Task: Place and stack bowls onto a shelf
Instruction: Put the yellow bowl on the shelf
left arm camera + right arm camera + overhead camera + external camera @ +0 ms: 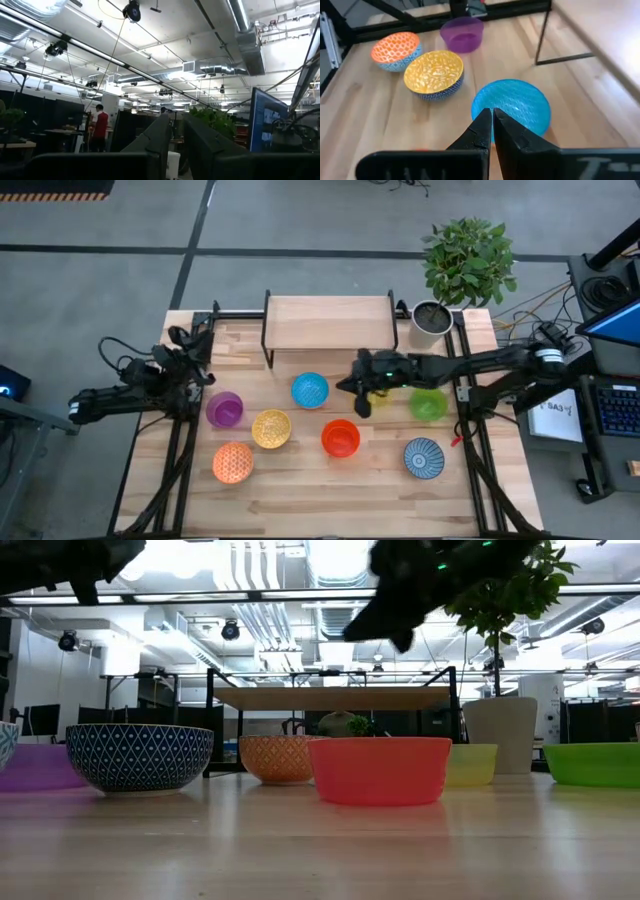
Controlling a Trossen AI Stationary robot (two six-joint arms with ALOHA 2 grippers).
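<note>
The shelf [328, 320] stands at the table's far edge on thin black legs, its board bare. Eight bowls rest on their bases on the table: purple [224, 409], blue [310, 390], patterned gold [271, 428], patterned orange [233, 462], red-orange [340, 438], yellow [381, 397], green [428, 404] and blue-white striped [424, 457]. My right gripper [349, 386] hangs shut, high above the table [398, 602], between the blue and yellow bowls. Its wrist view looks down on the blue bowl [512, 102]. My left gripper [205, 376] waits at the table's left side, its fingers a narrow gap apart [175, 135].
A potted plant [462, 265] in a grey pot stands at the table's far right corner beside the shelf. Black frame rails [465, 395] run along both sides of the table. Bare wood lies at the near edge [330, 505].
</note>
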